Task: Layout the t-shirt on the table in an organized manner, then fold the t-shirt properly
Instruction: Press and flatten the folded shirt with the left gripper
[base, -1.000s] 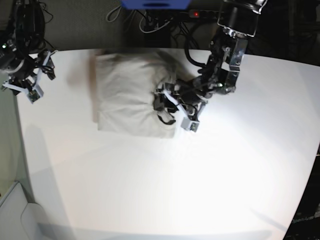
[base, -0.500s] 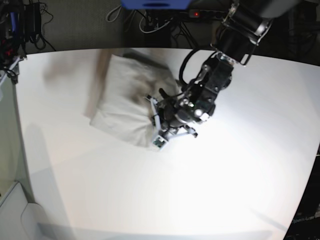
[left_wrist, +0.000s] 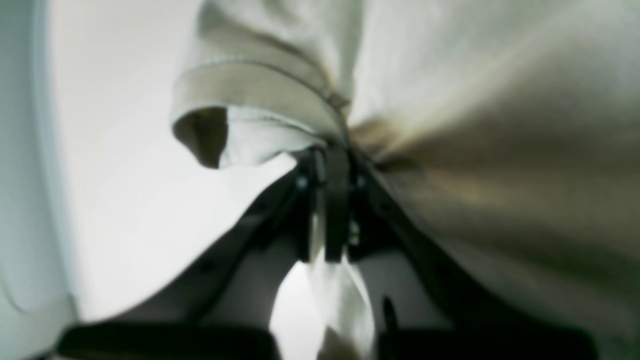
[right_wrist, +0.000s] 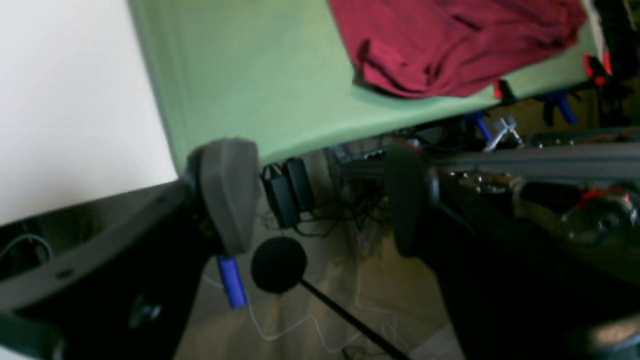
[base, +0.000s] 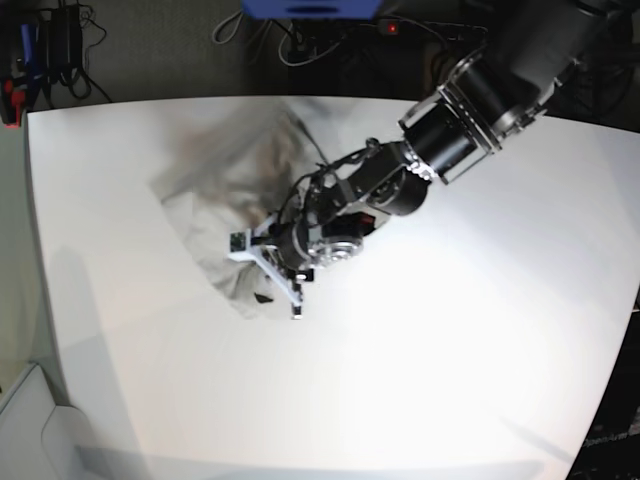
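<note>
Dragged toward the near-left since a second ago, the t-shirt no longer lies as a neat rectangle at the far side of the table; it is now a rumpled, partly blurred heap slanting across the left-centre of the white top. With it has come the left gripper, which sat at the cloth's right edge earlier and is now lower and further left, at the heap's near corner.

No containers show in any view.

From the left wrist view, the left gripper is clenched on the t-shirt: its dark jaws are pressed together with a thin fold of pale fabric pinched between them, and a hemmed sleeve opening hangs just beside them to the left.

Out of the base view, the right gripper shows in its own wrist camera with jaws spread wide and nothing between them, off the table's edge, over a floor with cables, near a green surface bearing a red cloth.
</note>
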